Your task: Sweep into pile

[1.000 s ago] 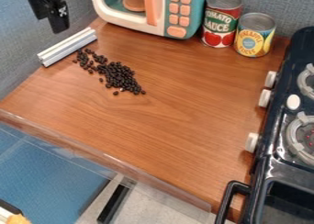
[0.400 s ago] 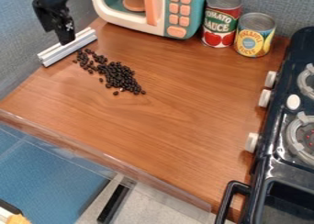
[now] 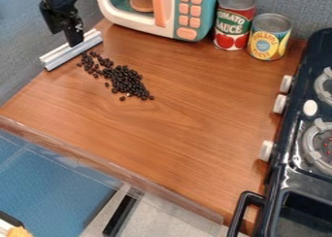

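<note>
The black gripper (image 3: 74,41) hangs at the upper left, its tip at the upper middle of the white-grey bar (image 3: 59,58). That bar lies slantwise along the counter's left edge by the wall. How the fingers stand around it cannot be made out. Dark beans (image 3: 123,79) are strewn in a band running from just right of the bar down to the right, thickest toward the band's middle and lower end, with a few loose ones at its sides.
A toy microwave (image 3: 178,12) stands at the back, with a red can (image 3: 233,21) and a yellow can (image 3: 268,37) right of it. The black stove (image 3: 291,148) borders the wooden counter (image 3: 188,139) on the right. A clear strip lines the front edge.
The gripper has come down and to the right, from above the bar to the bar itself. The bar and the beans have stayed in place.
</note>
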Action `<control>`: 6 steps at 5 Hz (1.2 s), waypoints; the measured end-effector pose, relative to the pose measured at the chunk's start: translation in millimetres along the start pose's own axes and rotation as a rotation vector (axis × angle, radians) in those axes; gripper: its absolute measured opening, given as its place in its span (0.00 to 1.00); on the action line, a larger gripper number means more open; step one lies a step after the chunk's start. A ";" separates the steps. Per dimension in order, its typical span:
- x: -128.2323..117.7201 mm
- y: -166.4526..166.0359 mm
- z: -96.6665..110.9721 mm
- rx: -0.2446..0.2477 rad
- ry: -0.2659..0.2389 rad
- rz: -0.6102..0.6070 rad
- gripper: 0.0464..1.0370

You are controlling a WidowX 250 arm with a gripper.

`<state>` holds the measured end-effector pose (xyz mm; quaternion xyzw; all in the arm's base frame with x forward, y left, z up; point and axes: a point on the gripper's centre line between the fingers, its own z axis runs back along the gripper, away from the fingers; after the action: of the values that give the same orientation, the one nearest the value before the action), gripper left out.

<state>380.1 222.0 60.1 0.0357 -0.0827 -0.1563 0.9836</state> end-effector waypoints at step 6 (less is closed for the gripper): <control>5.1 -6.6 -20.5 0.021 0.038 -0.010 0.96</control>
<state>386.5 215.1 40.0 0.0494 -0.0655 -0.1596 0.9838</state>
